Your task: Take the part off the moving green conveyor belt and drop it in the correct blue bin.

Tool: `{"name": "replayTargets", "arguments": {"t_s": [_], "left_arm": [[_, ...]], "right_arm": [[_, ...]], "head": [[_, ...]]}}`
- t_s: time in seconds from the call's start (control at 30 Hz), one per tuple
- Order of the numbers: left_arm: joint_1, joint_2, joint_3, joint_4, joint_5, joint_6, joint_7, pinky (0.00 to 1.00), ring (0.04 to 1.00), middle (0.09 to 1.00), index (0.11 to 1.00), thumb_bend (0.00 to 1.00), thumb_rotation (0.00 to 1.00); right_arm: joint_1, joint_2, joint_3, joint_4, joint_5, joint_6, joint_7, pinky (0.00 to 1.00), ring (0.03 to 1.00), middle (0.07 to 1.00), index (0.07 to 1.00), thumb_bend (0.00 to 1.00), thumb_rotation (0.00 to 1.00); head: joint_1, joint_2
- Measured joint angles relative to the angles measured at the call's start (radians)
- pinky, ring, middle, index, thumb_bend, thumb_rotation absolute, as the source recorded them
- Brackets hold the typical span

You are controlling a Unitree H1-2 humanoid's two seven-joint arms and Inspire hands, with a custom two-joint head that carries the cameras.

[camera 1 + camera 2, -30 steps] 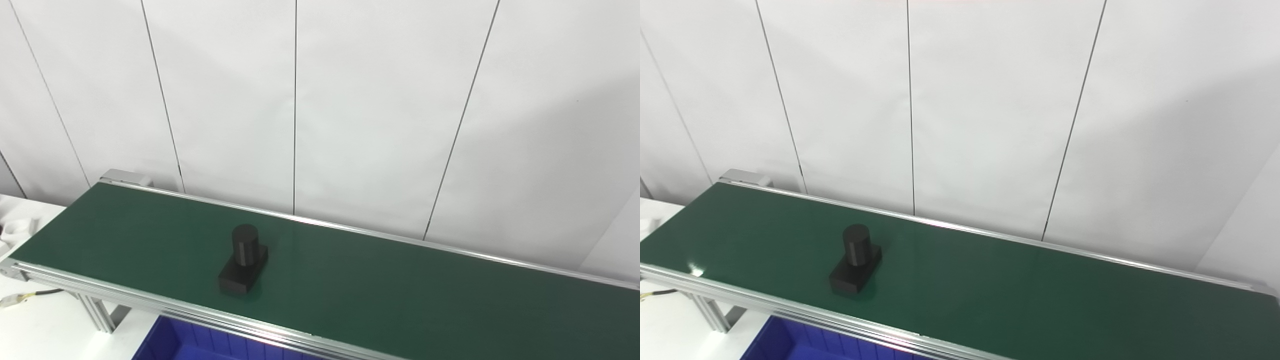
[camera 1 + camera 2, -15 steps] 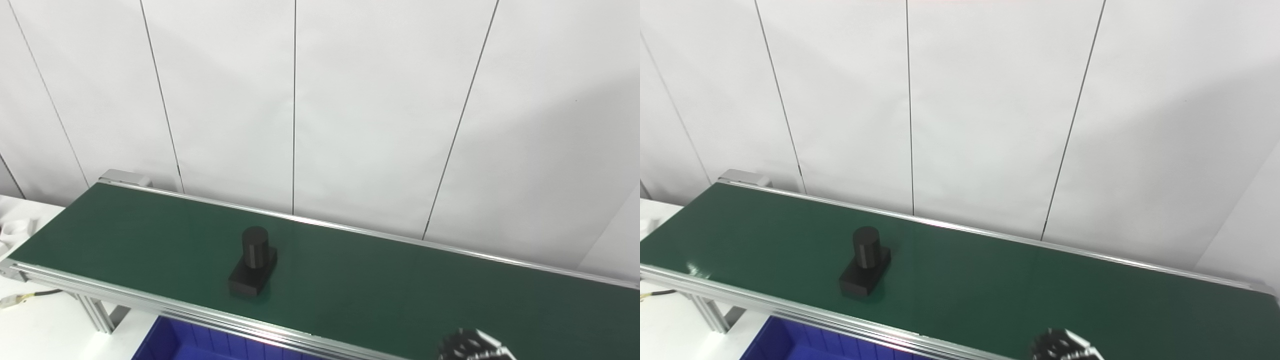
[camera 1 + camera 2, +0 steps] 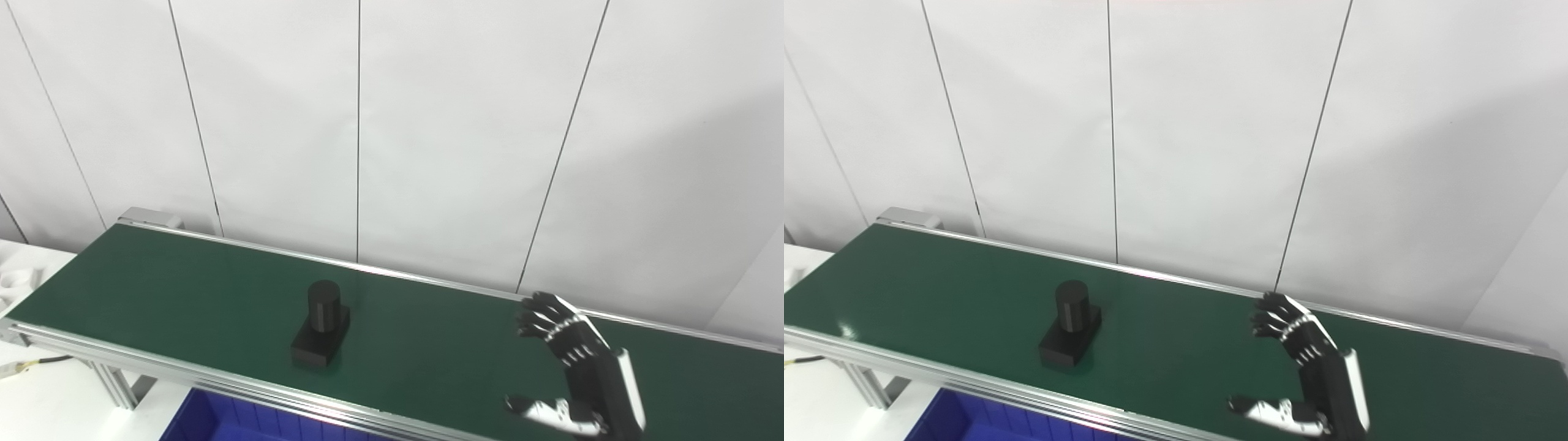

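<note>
Left eye view shows our right hand (image 3: pixel 576 367) raised above the green conveyor belt (image 3: pixel 153 288), fingers (image 3: pixel 542 312) spread and thumb held apart, holding nothing. Our left hand is out of frame. We locate the part (image 3: pixel 321 332), a black cylinder upright on a black rectangular base, resting on the belt well to the left of the hand and near the belt's front rail. A blue bin (image 3: pixel 214 422) sits below that rail.

Side-by-side head views over conveyor belt (image 3: pixel 429 343)
</note>
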Motion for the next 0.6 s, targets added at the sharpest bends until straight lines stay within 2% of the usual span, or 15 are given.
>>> {"name": "replayTargets", "arguments": {"t_s": [0.07, 0.27, 0.37, 0.47, 0.53, 0.6], "left_arm": [[-0.005, 0.000, 0.000, 0.008, 0.000, 0.000, 0.001, 0.66, 0.730, 0.771, 0.765, 0.99, 0.17], [-0.019, -0.001, 0.002, 0.012, 0.000, 0.000, 0.001, 0.68, 0.742, 0.773, 0.773, 1.00, 0.16], [-0.019, -0.002, 0.002, 0.012, 0.000, 0.000, 0.004, 0.67, 0.730, 0.770, 0.767, 1.00, 0.14], [-0.019, -0.002, 0.002, 0.012, 0.000, 0.000, 0.005, 0.66, 0.730, 0.774, 0.768, 1.00, 0.14], [-0.019, -0.002, 0.002, 0.011, 0.000, 0.000, 0.005, 0.66, 0.733, 0.776, 0.770, 1.00, 0.14], [-0.020, -0.002, 0.003, 0.010, 0.000, 0.000, 0.005, 0.67, 0.743, 0.785, 0.779, 0.99, 0.14]], "right_arm": [[-0.033, -0.008, 0.002, 0.060, 0.022, 0.000, 0.010, 0.66, 0.755, 0.809, 0.847, 0.92, 0.11], [-0.133, -0.022, 0.005, 0.232, 0.054, 0.000, 0.035, 0.68, 0.759, 0.821, 0.852, 0.99, 0.11], [-0.194, -0.022, -0.002, 0.330, 0.036, 0.000, 0.013, 0.68, 0.745, 0.815, 0.833, 1.00, 0.12], [-0.235, -0.014, -0.011, 0.417, 0.025, 0.000, -0.006, 0.70, 0.763, 0.841, 0.850, 1.00, 0.14], [-0.256, -0.011, -0.012, 0.470, 0.018, 0.000, -0.020, 0.71, 0.774, 0.857, 0.860, 1.00, 0.14], [-0.279, -0.009, -0.010, 0.523, 0.007, 0.000, -0.036, 0.72, 0.792, 0.878, 0.878, 1.00, 0.14]], "head": [[-0.009, -0.003], [-0.012, 0.000], [-0.012, 0.003], [-0.014, 0.009], [-0.032, 0.034], [-0.032, 0.034]]}}
